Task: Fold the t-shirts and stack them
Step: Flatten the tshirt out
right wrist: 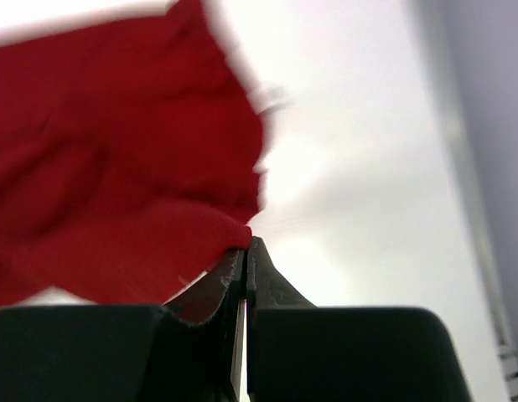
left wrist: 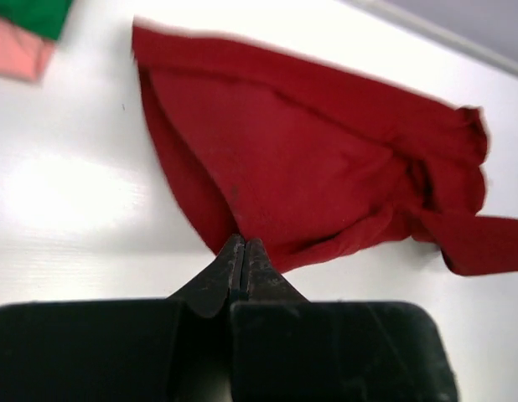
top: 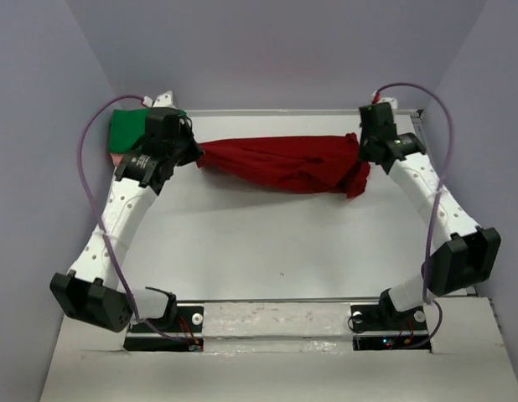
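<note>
The red t-shirt [top: 284, 163] was stretched out just right of the green t-shirt [top: 129, 127], with the left gripper [top: 190, 153] and right gripper [top: 366, 157] each clamped on one end. This seemed to be the spreading step. The next move probably called for laying it flat for folding.

You see a plain dark red t-shirt [top: 284, 163] along the far edge of the white desk [top: 267, 251]. At its far left corner are a plain bright green t-shirt [top: 126, 128] and a plain salmon pink t-shirt [left wrist: 16, 50].
</note>
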